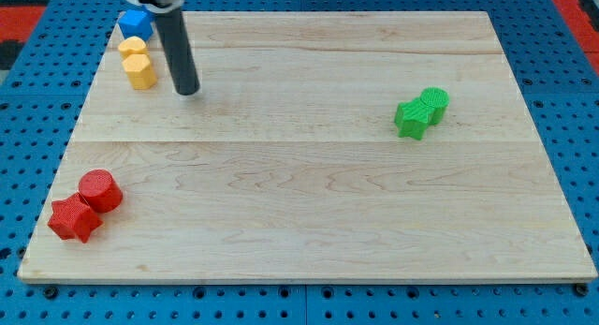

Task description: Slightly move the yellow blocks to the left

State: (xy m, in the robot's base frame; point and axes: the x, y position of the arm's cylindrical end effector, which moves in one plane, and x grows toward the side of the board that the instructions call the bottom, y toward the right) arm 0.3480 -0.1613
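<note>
Tip (pixel 187 89) just right of yellow blocks (pixel 138 63), blue block (pixel 137 24) above

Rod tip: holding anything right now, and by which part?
Nothing is held. My tip is a bare rod end on the board, just to the view's right of the two yellow blocks, with a small gap, touching neither.

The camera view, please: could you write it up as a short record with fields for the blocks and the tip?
Yellow blocks: two, touching, a yellow heart-shaped block above a yellow hexagonal block, at the view's top left
Blue block: just above the yellow ones
My tip: right of the yellow pair, apart from them
Red blocks: red cylinder and red star block, bottom left
Green blocks: green cylinder and green star block, right side
</note>
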